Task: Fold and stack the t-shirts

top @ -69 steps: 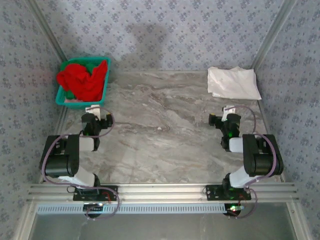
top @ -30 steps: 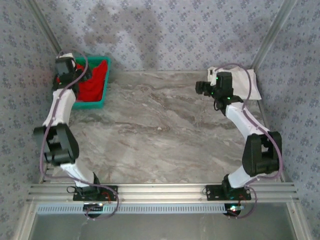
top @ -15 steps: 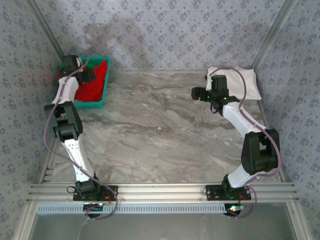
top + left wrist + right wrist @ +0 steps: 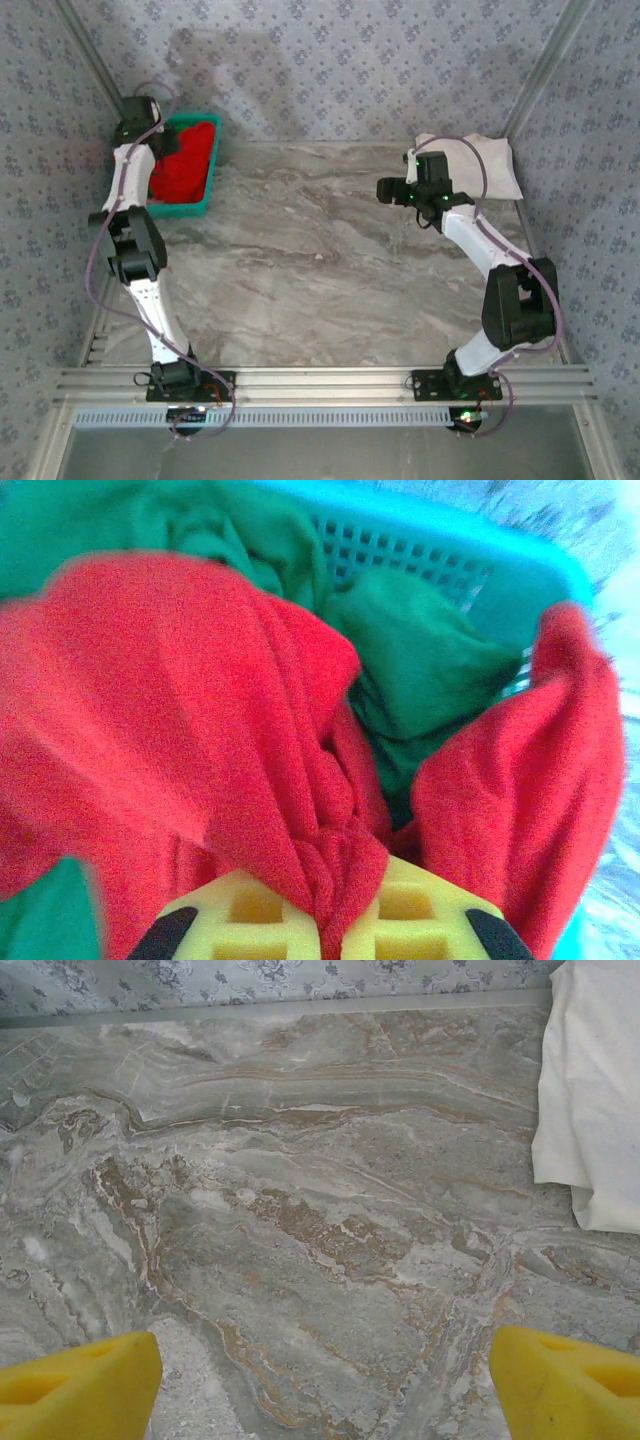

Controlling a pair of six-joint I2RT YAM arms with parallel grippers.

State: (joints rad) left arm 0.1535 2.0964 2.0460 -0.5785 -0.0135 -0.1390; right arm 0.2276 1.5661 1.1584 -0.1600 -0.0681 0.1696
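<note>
Early going: one shirt looking finished, the others waiting for their turn.
The table [image 4: 330, 260] is carrying the teal basket [image 4: 180, 209], which is sitting directly under the left gripper [image 4: 320, 920]. That gripper is pinching shut on a bunched fold of the red t-shirt [image 4: 180, 710], with the green t-shirt [image 4: 430, 660] lying just beyond. The white t-shirt [image 4: 595, 1090] is resting (apparently folded already) ahead and to the right of the right gripper [image 4: 322, 1380], which is hanging wide open and empty. The red and green shirts are awaiting folding and stacking.
</note>
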